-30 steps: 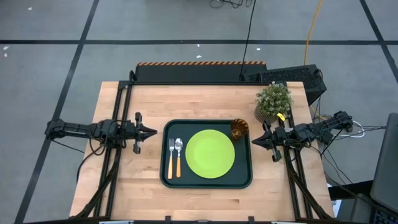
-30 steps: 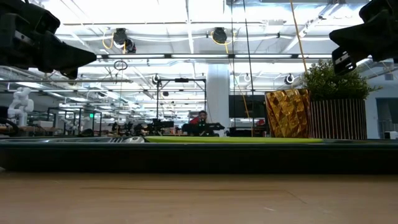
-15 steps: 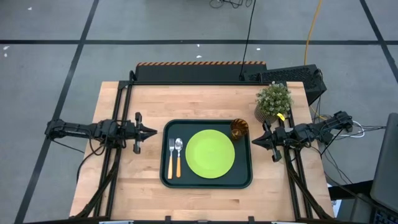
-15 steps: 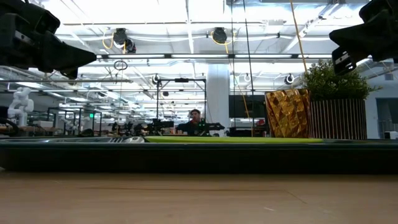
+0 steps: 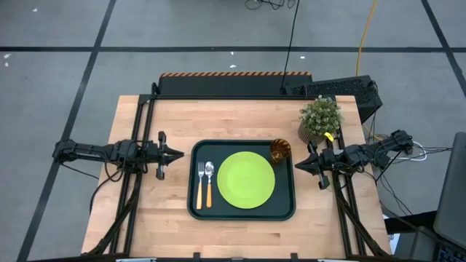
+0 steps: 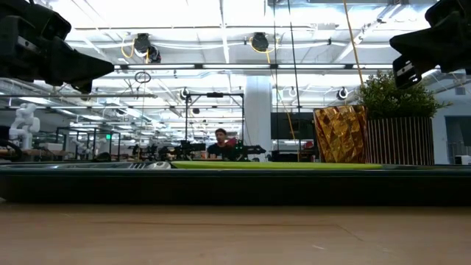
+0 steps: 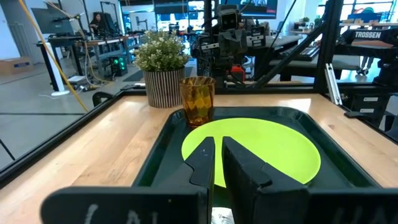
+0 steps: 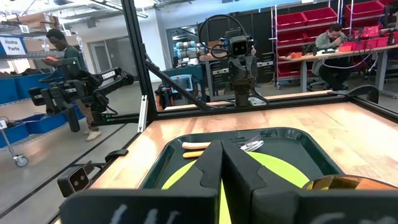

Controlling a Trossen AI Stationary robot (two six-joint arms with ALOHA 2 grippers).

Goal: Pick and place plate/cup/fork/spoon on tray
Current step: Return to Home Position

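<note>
The tabletop (image 5: 167,116) shows whole only from above, where the tray (image 5: 242,212) sits at its middle with everything of the setting on it. The plate (image 5: 246,180) fills the tray's centre; the low view reduces it to a thin green line above the tray's dark rim. A potted plant (image 5: 320,116) stands on the bare wood off the tray's far right corner, and the low view adds its ribbed pot just beside the cup (image 5: 280,151), which stands upright in that corner of the tray, near the plate's edge. The fork (image 5: 199,183) and spoon (image 5: 209,182) lie side by side, parallel, left of the plate, fork outermost; the right wrist view shows their orange handles and silver ends beyond the plate. The wrist and low views alone show people in the room behind. The left tool (image 5: 178,153) hangs above the wood left of the tray, fingers a narrow slit apart, holding nothing. The right tool (image 5: 297,164) hangs at the tray's right edge, fingers pressed together, empty.
</note>
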